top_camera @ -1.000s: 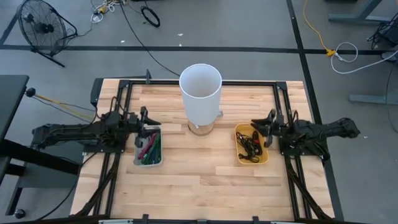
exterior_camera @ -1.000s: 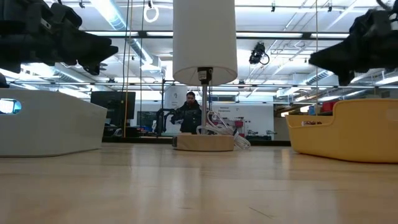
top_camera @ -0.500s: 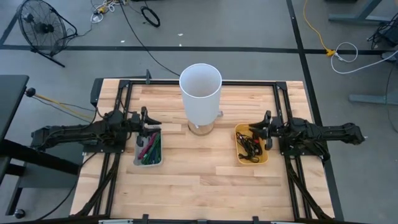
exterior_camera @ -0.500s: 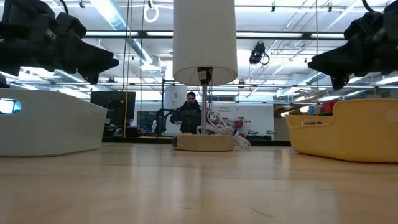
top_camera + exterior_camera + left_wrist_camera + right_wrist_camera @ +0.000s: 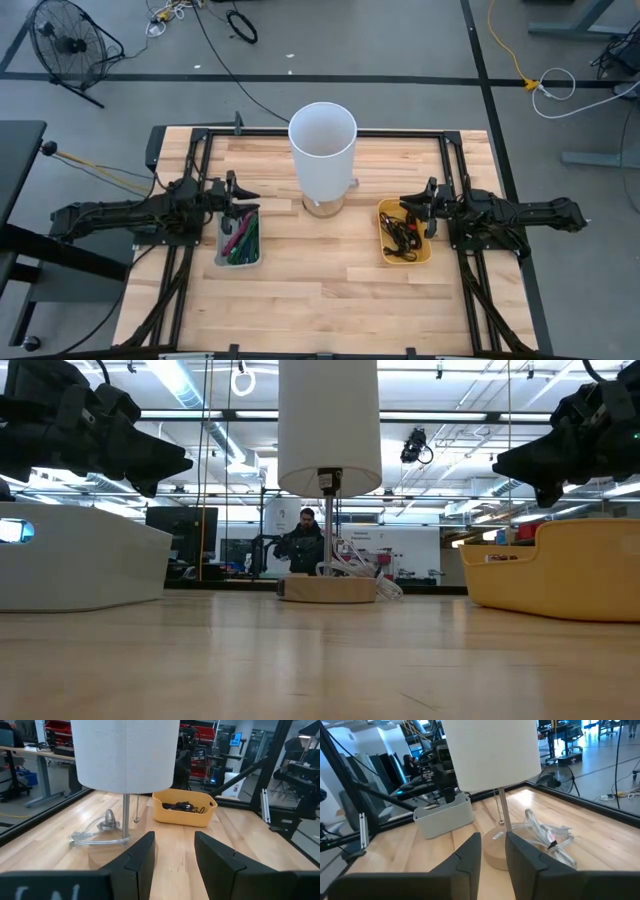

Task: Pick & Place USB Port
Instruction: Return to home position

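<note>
Pale wood planks make up the table (image 5: 330, 300), with a black frame round its edges. The lamp (image 5: 322, 150) stands at the middle of its far half, a tall white cylinder shade on a thin metal stem and a round wooden base (image 5: 328, 589). Its clear cord (image 5: 545, 832) lies bundled on the wood against the base.

The left arm stretches low toward the lamp from the lamp's left. The left gripper (image 5: 240, 196) hangs over the end of the gray bin that lies nearest the lamp, with its fingers (image 5: 142, 857) spread and a clear gap of table showing between them. The right arm mirrors it from the lamp's right. The right gripper (image 5: 415, 206) hangs over the lamp-side end of the yellow bin, with its fingers (image 5: 467, 857) parted by a narrower gap and nothing between them.

The gray bin (image 5: 240, 264) sits just left of the lamp base and slightly nearer the table's front. The yellow bin (image 5: 405, 261) sits at the same depth on the lamp's right.

Pink and green USB chargers (image 5: 241, 238) lie together in the gray bin, and black USB chargers (image 5: 400, 232) lie tangled in the yellow bin.

Far behind the lamp, in the room, a person (image 5: 303, 540) in dark clothes is seen.
</note>
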Tool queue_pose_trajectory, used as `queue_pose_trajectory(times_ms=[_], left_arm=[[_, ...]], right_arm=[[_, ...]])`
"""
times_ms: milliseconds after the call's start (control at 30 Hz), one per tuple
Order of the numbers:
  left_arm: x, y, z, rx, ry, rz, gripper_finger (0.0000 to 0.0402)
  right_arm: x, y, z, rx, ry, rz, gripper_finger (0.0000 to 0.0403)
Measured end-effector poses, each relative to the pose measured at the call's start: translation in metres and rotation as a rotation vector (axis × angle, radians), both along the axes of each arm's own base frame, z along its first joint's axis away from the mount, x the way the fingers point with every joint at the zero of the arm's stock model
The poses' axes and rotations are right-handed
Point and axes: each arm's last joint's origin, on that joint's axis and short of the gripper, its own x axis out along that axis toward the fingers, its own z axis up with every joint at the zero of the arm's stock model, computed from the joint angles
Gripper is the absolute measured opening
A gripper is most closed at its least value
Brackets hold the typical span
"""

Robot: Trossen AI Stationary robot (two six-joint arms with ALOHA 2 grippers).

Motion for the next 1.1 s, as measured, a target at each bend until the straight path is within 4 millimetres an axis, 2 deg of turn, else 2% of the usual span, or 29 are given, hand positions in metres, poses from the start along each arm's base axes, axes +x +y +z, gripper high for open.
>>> queue_pose_trajectory(times_ms=[200,467,700,1100], left_arm=[[-0.001,-0.002,0.002,0.002,-0.015,-0.009,0.0144],[-0.015,-0.016,0.020,0.036,-0.211,-0.104,0.0144],[-0.027,-0.029,0.031,0.039,-0.360,-0.233,0.0144],[-0.028,-0.033,0.034,0.038,-0.393,-0.280,0.0144]], right_arm=[[-0.001,0.000,0.001,0.001,-0.030,-0.001,0.0091],[-0.005,0.000,0.010,0.004,-0.133,-0.001,0.0091],[-0.005,0.000,0.010,0.004,-0.133,-0.001,0.0091],[-0.005,0.000,0.009,0.004,-0.124,0.000,0.0091]])
